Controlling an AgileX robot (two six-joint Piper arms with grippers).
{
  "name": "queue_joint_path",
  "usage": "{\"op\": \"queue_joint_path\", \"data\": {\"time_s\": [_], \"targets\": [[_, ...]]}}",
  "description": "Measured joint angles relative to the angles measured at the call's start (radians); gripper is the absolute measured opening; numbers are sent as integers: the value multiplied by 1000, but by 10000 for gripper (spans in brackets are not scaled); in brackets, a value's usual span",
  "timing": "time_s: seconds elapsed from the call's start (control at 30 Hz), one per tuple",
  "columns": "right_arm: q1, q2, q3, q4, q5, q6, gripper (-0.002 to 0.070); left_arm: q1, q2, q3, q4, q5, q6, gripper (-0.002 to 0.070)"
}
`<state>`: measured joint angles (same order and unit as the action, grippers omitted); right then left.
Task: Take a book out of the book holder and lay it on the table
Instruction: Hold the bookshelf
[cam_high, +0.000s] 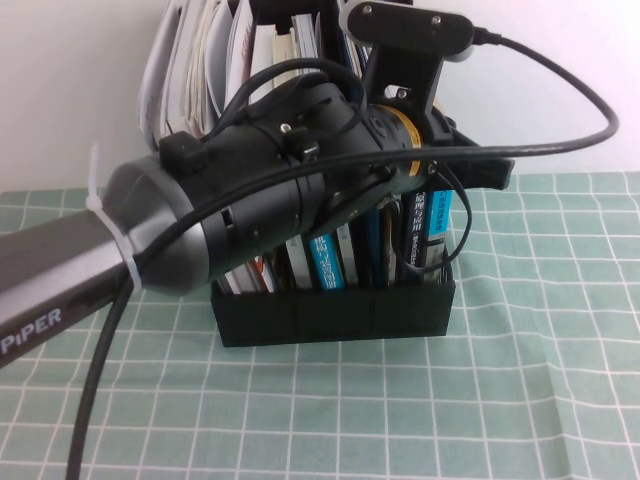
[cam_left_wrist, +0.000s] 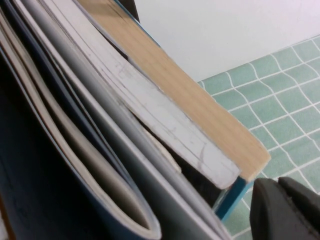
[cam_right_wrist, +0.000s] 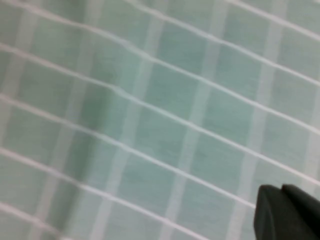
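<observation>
The left arm (cam_high: 200, 215) reached in from the left, over the book holder (cam_high: 335, 312), and hid much of it in the high view. The holder stood upright on the table (cam_high: 330, 420), which had a pale green cloth with white squares. Books were packed inside the holder, standing on end. One with a cyan spine (cam_high: 328, 262) showed near the middle, and another cyan spine (cam_high: 437, 222) showed toward the right end (I could not tell which of them was the book for the job).

The left gripper (cam_left_wrist: 285, 210) was up at the tops of the books, close to a thick one with tan page edges (cam_left_wrist: 185, 95) and a thin cyan cover edge (cam_left_wrist: 231, 197). Only a dark bit of the claw showed in the left wrist view, so I could not tell if it was open or closed.

The right gripper (cam_right_wrist: 287, 212) was over bare green cloth, and the high view did not show it. Its claw was closed, with nothing in it.
</observation>
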<state>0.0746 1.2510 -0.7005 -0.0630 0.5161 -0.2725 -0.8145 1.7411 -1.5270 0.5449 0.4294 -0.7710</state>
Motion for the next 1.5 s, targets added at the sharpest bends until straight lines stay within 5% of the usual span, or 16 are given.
{"op": "queue_joint_path", "data": {"time_s": [0.17, 0.37, 0.47, 0.67, 0.9, 1.2, 1.5], "targets": [[2, 16, 30, 844, -14, -812, -2, 2, 0, 0, -4, 29, -5, -3], [2, 16, 71, 1589, -10, -1599, -2, 2, 0, 0, -7, 52, -7, -3], [2, 16, 84, 1716, -12, -1810, -2, 2, 0, 0, -11, 53, -7, -3], [2, 32, 86, 1757, 22, -1967, -2, 2, 0, 0, -13, 33, -29, -3], [2, 77, 84, 1615, 113, -1710, -2, 2, 0, 0, -15, -3, -65, -3], [2, 186, 33, 610, 72, -706, -2, 2, 0, 0, -15, -11, -105, -3], [2, 188, 33, 436, -456, -514, -2, 2, 0, 0, -15, -26, -121, -3]]}}
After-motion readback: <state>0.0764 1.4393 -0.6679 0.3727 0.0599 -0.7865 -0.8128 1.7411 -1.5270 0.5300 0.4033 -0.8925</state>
